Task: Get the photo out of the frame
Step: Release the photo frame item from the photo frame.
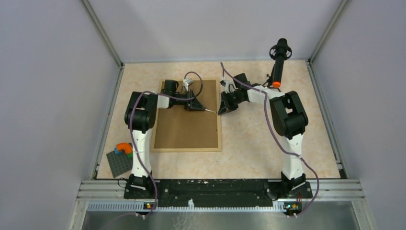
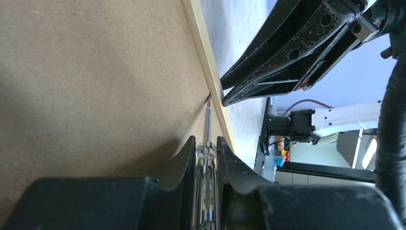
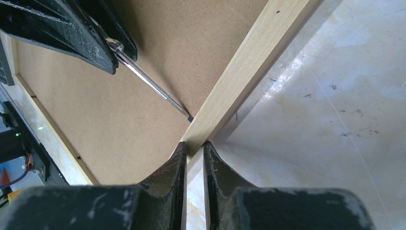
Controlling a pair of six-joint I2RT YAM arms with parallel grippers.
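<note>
Brown fibreboard back of the frame faces up, flat on the table: left gripper clamps a screwdriver, tip at the right rail, right gripper nearly closed, pinching that rail.

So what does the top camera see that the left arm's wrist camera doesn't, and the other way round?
Only the top view shows the whole frame lying back-up, and the grey studded baseplate near its left corner. Only the left wrist view shows, up close, the left end effector shut on a thin clear-handled tool, with the tip at the seam between the brown back and the wooden edge. Both show the frame, the tool and the right end effector at the frame's right edge.
</note>
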